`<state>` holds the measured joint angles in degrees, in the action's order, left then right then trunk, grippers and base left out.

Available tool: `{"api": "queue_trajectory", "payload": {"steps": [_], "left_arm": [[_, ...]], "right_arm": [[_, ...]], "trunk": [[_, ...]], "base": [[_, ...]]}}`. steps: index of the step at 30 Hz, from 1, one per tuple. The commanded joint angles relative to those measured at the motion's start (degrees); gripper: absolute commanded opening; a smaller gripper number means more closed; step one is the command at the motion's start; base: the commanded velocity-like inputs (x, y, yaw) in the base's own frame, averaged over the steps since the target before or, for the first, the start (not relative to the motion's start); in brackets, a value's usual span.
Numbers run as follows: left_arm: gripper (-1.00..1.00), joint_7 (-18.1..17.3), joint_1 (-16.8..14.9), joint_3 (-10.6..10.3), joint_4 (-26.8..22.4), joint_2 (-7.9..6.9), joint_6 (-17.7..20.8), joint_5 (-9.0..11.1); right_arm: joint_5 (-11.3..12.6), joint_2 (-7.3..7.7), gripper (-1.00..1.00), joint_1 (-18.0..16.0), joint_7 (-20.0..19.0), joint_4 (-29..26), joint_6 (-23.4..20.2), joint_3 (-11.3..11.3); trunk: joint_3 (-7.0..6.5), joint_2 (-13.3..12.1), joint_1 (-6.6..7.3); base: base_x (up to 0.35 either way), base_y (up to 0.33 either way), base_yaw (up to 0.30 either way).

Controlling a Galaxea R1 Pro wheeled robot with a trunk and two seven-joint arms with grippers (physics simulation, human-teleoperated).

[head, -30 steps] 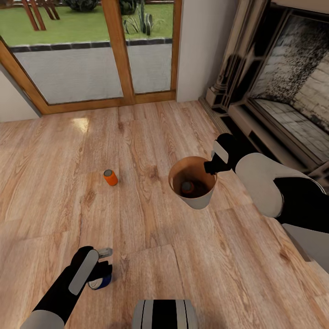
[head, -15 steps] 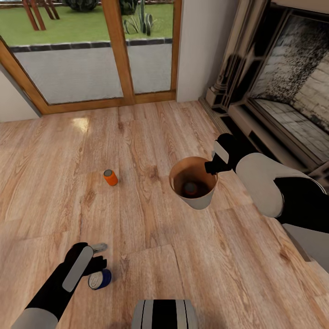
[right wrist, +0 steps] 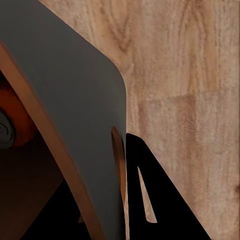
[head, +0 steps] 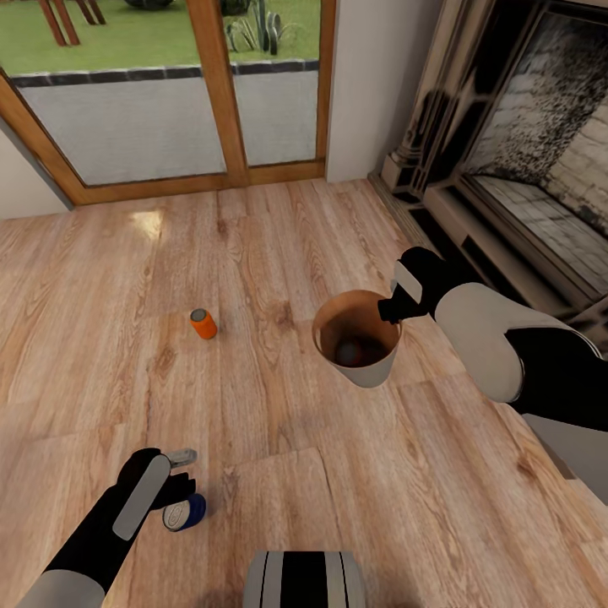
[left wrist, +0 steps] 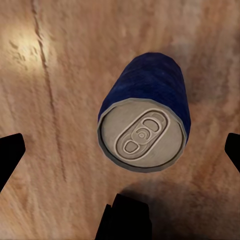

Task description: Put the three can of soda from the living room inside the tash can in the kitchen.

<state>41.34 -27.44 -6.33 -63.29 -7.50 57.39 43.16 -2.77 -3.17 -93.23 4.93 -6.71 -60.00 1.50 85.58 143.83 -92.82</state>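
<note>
Nearest the robot, the dark blue can (head: 183, 513) stands upright on the wood floor (head: 279, 473), just beside the left gripper (head: 176, 477); in the left wrist view the can (left wrist: 145, 120) sits between the spread fingertips (left wrist: 10, 152), its grey top facing the camera, with neither finger touching it. The likely trouble is that a standing cylinder can tip: if one finger meets it first, it may topple over or squirt out as the jaws close. Farther off, the trash can (head: 357, 338) is held tilted by the right gripper (head: 391, 306), which pinches its rim; the right wrist view shows a finger (right wrist: 150, 200) tight against the wall (right wrist: 75, 100) and an orange can (right wrist: 12, 120) inside. A thin rim grip could slip and tip out what is inside. The second orange can (head: 203, 323) stands farther out on the floor, well apart from both grippers.
</note>
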Motion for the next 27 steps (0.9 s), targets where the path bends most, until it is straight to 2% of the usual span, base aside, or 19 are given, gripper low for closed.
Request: {"api": "queue_trajectory", "payload": {"steps": [1,12,27], "left_arm": [[1.00,0.0,0.0,0.0,0.0,0.01,0.0,0.0],[1.00,0.0,0.1,-0.1,0.2,0.25,-0.1,0.0],[1.00,-0.1,0.1,-0.1,0.1,0.35,-0.1,0.0]], "right_arm": [[0.6,-0.02,-1.00,0.0,-0.2,0.0,0.0,-0.3],[0.6,0.07,-1.00,0.1,-0.2,0.0,0.0,-0.3],[0.5,0.10,-1.00,0.1,-0.2,-0.1,0.0,-0.3]], "trunk": [[-0.01,0.0,0.01],[-0.01,0.0,0.01],[3.32,0.2,-0.38]], "base": [[0.000,0.000,0.000],[0.000,0.000,0.000],[0.000,0.000,0.000]]}}
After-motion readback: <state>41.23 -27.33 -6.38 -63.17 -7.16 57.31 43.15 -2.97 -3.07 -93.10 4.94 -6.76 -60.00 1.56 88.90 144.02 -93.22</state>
